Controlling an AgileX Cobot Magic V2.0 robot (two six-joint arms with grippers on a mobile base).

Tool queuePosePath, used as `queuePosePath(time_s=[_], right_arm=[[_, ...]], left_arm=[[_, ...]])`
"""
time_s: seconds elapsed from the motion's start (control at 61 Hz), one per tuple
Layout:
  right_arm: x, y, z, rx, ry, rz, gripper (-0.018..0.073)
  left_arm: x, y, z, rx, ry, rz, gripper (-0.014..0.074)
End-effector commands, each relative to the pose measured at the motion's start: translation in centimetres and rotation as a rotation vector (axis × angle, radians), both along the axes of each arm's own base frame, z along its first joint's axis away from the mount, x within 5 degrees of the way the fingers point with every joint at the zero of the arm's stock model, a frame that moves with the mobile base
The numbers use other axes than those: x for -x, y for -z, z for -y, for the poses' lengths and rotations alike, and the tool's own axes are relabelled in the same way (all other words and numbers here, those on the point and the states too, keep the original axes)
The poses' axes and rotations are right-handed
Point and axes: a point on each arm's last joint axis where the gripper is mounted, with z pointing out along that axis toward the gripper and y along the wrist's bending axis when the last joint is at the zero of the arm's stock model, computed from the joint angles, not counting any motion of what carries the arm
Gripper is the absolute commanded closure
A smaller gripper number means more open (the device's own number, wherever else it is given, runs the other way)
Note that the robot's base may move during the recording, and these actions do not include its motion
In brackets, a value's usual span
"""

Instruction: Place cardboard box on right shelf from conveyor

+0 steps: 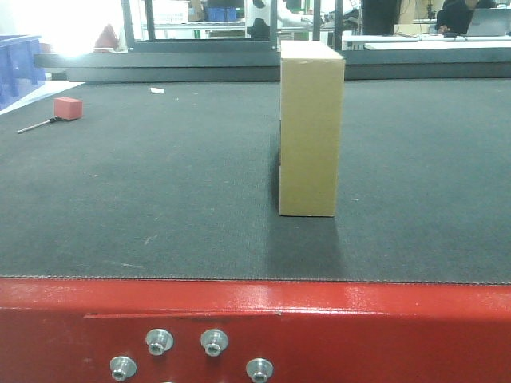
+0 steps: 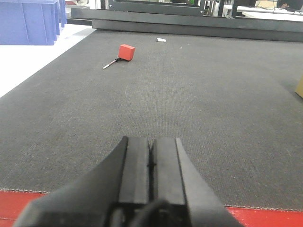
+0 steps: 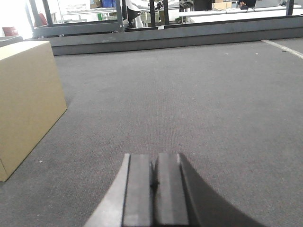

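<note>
Tan box (image 1: 311,132) is stood on end, right of centre on the belt (image 1: 160,207), untouched. The left gripper (image 2: 151,165) and right gripper (image 3: 154,182) are seen shut and empty, low at the near edge, presumably since no reach is begun yet.

Cardboard box (image 3: 28,104) cut by left edge, right wrist view; white scrap (image 1: 157,90) too small to identify.

We see our left tool (image 2: 151,144) as two flat, matte black slabs with squared tips, widening below into a dark grey housing. Our right tool (image 3: 154,160) looks the same, its left flank a paler grey.
</note>
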Motion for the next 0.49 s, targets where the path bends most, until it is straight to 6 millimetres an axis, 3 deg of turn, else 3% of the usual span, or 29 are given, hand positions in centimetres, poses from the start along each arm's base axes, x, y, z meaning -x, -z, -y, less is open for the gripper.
queuePosePath(time_s=[0.0, 0.475], right_arm=[[0.21, -1.04, 0.13, 0.004, 0.017, 0.11, 0.0537], [0.21, -1.04, 0.13, 0.004, 0.017, 0.11, 0.0537]], left_arm=[[0.07, -0.53, -0.07, 0.012, -0.007, 0.091, 0.0713], [0.07, -0.53, -0.07, 0.012, -0.007, 0.091, 0.0713]])
